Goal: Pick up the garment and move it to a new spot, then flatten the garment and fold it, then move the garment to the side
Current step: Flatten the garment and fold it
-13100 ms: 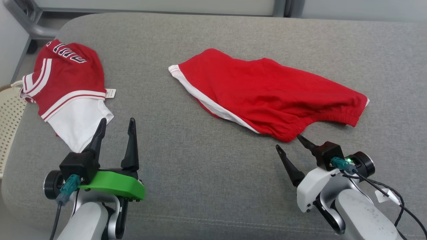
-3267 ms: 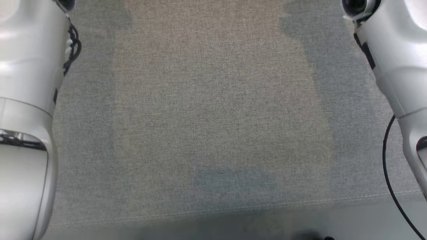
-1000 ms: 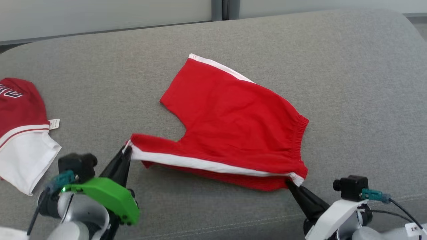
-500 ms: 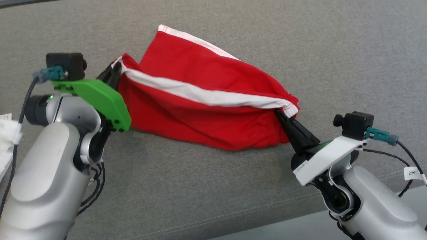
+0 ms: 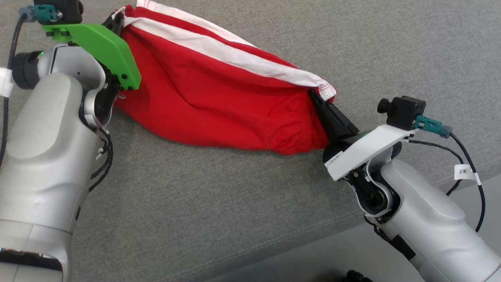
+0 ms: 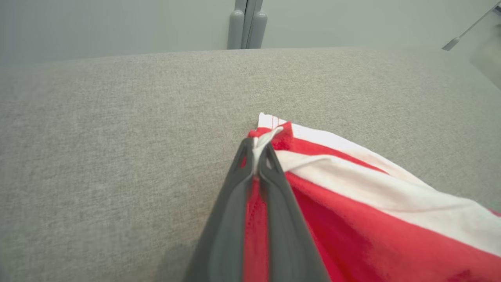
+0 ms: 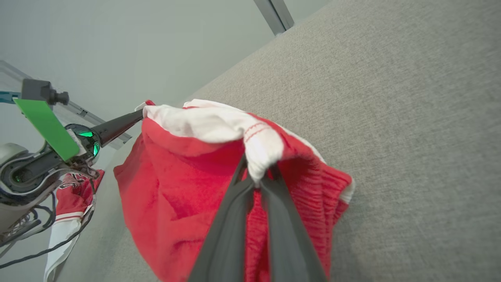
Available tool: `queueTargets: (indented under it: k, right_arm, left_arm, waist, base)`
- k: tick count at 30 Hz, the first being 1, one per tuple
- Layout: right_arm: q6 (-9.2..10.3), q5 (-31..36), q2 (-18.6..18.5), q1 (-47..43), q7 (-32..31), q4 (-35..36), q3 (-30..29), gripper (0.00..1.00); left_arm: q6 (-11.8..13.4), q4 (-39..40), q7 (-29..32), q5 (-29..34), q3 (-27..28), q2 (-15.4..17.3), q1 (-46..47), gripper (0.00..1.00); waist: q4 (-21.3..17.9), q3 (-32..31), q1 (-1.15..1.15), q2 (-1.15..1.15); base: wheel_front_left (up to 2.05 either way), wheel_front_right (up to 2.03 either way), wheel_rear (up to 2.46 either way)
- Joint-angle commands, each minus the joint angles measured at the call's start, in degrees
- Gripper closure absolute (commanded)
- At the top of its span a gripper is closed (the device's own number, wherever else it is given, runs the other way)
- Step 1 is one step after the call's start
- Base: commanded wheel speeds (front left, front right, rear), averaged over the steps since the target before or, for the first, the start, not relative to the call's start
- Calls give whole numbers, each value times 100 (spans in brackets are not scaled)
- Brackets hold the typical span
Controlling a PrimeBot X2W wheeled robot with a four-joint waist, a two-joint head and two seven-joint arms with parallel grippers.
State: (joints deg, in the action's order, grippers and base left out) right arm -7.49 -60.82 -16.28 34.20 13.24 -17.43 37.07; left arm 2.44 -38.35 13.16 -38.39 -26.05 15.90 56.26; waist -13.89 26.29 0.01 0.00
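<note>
1. The left pincer is clenched on a leg-hem corner of the red shorts. The left wrist view shows white trim nipped between its fingers.
2. The right pincer grips the other end of the same white side stripe, at the corner of the elastic waistband.
3. With both ends of one side seam held, that edge is drawn into a taut line between the arms. The rest of the shorts hangs slack below it, sagging onto the grey fabric cushion.
4. This looks like the fold step: the raised striped edge seems to be meant to lie over the far striped edge, halving the shorts.
5. A red-and-white jersey lies well apart, beyond the left arm, clear of the fold.
</note>
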Motion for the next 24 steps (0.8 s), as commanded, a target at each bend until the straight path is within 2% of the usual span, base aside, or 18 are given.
queueTargets:
  k: [1,13,14,15,16,20,24]
  right_arm:
    - [0,-58,42,176,74,-64,51,100]
    - [0,-264,135,621,201,-414,206,100]
    - [0,-262,154,625,203,-405,194,62]
    - [0,-241,159,608,204,-404,194,0]
    - [0,-202,160,594,205,-406,176,0]
    - [0,-26,147,460,200,-410,37,0]
    - [0,340,137,191,193,-263,-210,0]
  left_arm:
    - [-83,-199,-103,55,-11,-37,266,100]
    - [-401,-1483,-514,106,-121,-306,1084,100]
    - [-423,-1579,-533,82,-116,-338,1107,62]
    - [-443,-1664,-579,99,-139,-359,1120,25]
    - [-473,-1714,-667,107,-135,-369,1155,0]
    - [-558,-1849,-938,122,-152,-388,1153,0]
    - [-570,-1862,-1467,190,-184,-399,913,0]
  waist:
    - [-194,214,-1,0]
    - [-239,368,-1,0]
    - [-236,374,-1,0]
    - [-230,377,-1,0]
    - [-227,380,-1,0]
    - [-195,365,-1,0]
    - [-120,281,-1,0]
  base:
    - [0,0,0]
    - [0,0,0]
    - [0,0,0]
    - [0,0,0]
    - [0,0,0]
    - [0,0,0]
    - [0,0,0]
